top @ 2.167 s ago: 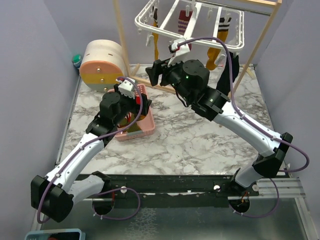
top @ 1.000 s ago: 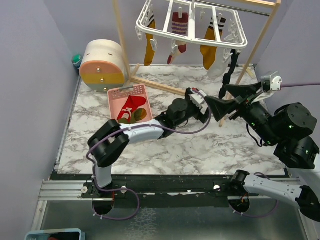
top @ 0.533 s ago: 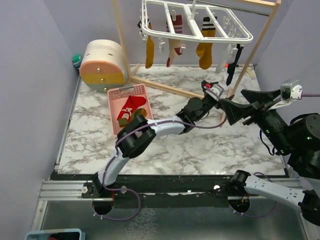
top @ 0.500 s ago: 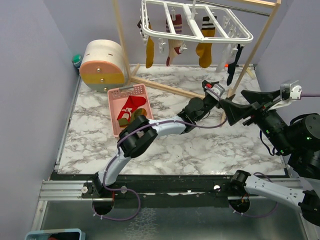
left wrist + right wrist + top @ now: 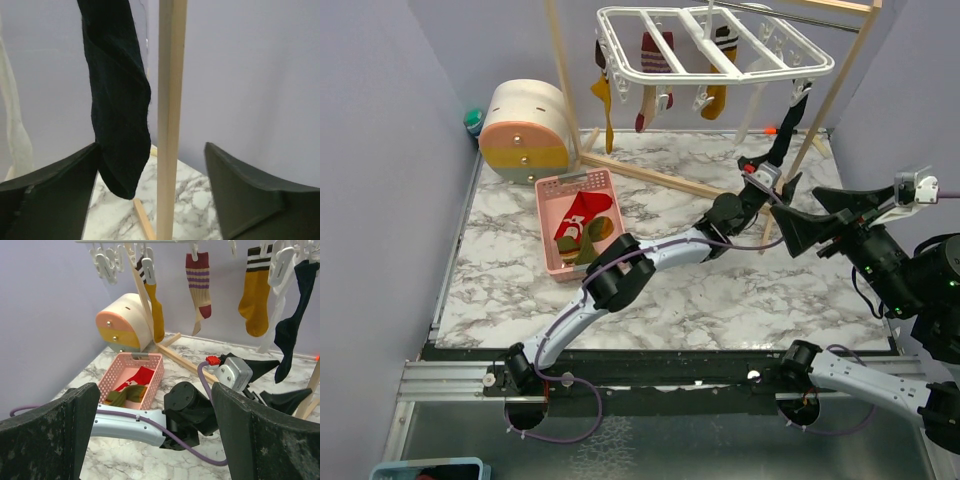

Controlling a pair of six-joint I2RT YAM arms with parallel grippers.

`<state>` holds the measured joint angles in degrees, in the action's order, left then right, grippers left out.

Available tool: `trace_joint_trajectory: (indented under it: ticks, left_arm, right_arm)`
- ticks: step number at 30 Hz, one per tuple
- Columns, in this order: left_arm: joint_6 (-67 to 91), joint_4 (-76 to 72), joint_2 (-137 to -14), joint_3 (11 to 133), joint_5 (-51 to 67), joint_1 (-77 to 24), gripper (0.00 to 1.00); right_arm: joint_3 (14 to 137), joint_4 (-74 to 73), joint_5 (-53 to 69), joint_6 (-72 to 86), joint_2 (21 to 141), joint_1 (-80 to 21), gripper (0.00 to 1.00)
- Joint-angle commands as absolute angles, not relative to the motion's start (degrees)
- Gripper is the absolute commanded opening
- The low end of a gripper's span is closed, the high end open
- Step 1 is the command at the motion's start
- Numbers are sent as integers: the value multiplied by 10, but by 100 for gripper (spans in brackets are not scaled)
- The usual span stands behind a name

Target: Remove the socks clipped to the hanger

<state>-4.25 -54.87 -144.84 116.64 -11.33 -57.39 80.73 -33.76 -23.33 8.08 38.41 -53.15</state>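
The white hanger hangs from the wooden rack at the back. Clipped to it are a mustard sock, a red striped sock, a mustard sock with striped cuff and a black sock. My left gripper is open just below the black sock. In the left wrist view the black sock hangs by the left finger, and a wooden pole stands between the jaws. My right gripper is open and empty, to the right of the left gripper.
A pink basket at left holds a red sock and an olive sock. A round wooden drawer box stands at the back left. The rack's slanted legs cross the back. A pale sock hangs left of the black one.
My left arm has stretched further right and back, up to the black sock and the pole. The hanger has swung and turned. My right gripper has moved far to the right.
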Motion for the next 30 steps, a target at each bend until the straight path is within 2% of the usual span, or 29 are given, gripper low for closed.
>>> trace_joint_trajectory:
  ticks: [1,3,5,6,10,16,30]
  left_arm:
    - [-78,-569,-1494,1246,-176,-570,71]
    - [-79,-568,-1519,1289,-181,-563,54]
    - [-71,-568,-1542,1332,-184,-554,7]
    - [-68,-567,-1552,1351,-185,-551,0]
    - [-51,-568,-1546,1349,-163,-535,0]
    - [-48,-623,-1467,1223,-134,-526,0]
    - [-72,-741,-1180,782,-51,-527,0]
  right_arm:
    - [817,-370,-242,91,384,-533,100]
    - [817,-372,-239,94,385,-533,100]
    - [818,-376,-237,98,388,-533,100]
    - [819,-378,-236,100,389,-533,100]
    - [823,-387,-240,104,391,-533,99]
    - [812,-373,-243,100,391,-533,99]
    - [765,-320,-332,92,345,-533,98]
